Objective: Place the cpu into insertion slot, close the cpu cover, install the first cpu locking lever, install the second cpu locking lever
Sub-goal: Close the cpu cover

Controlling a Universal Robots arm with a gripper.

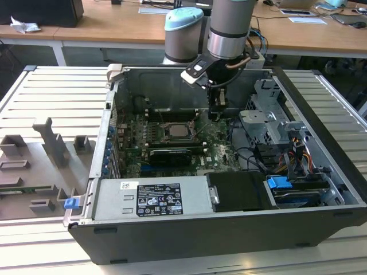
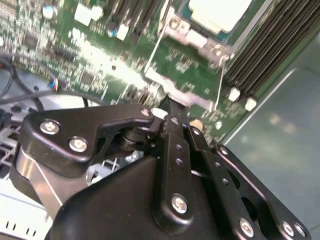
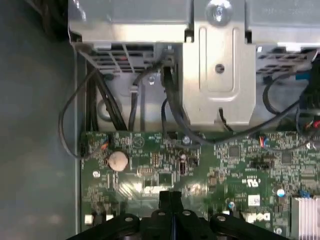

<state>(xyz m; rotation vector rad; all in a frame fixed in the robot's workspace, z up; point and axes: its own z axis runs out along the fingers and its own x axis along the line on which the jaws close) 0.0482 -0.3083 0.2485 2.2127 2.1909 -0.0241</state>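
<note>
Levers look to be the business here, from where I stand. The cpu [image 1: 175,130] lies flat in the insertion slot [image 1: 161,136], on the green board [image 3: 235,165] inside the open computer case [image 1: 172,240] on the bench [image 1: 34,86]. The cpu cover [image 2: 186,34] seems to lie down around the chip's pale face, though I can't swear it is fully flat.

The pincer [image 1: 217,110] hangs low over the board to the exterior view's right of the slot, near it but apart from the chip. Its fingers [image 2: 172,130] are pressed together with nothing between them that I can see. In the second wrist view the tip sits just beside a silvery tab [image 2: 182,95] at the slot's edge; whether it touches, I cannot tell. Thin wire levers [image 2: 154,52] run along the slot's sides.

To my eye, doing this well means pushing with the closed tip on the lever's rod itself, not on the cover frame or the chip. One steady sweep, down and sideways, should slip the rod under its hook. The tip wants keeping clear of the black RAM slots [image 2: 270,50] and the small parts nearby; a slip off such thin wire would land it on the board.
</note>
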